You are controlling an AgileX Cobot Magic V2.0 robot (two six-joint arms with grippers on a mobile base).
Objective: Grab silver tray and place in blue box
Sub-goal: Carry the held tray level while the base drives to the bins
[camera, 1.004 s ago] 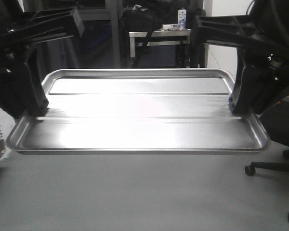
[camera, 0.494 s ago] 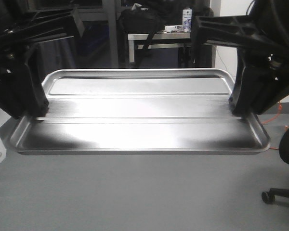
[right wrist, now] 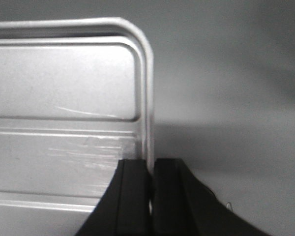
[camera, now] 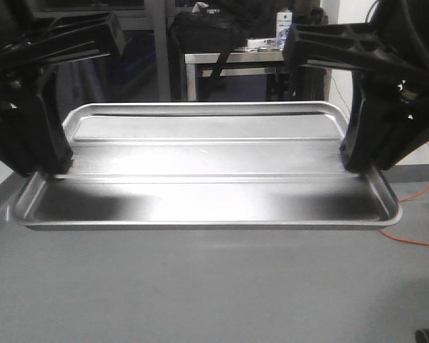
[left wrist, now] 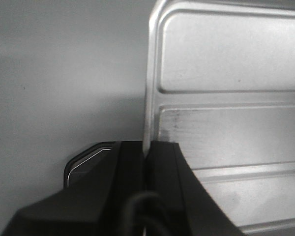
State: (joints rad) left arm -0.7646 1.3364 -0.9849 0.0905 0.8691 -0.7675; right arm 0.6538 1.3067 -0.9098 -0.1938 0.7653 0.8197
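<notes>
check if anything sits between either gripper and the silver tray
Nothing visible does. The left gripper is shut on the silver tray at its left rim, and the right gripper is shut on its right rim, with the rim directly between the fingers.

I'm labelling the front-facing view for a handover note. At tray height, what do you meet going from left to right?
left gripper, clamped on the tray's left rim → silver tray → right gripper, clamped on the tray's right rim
</notes>
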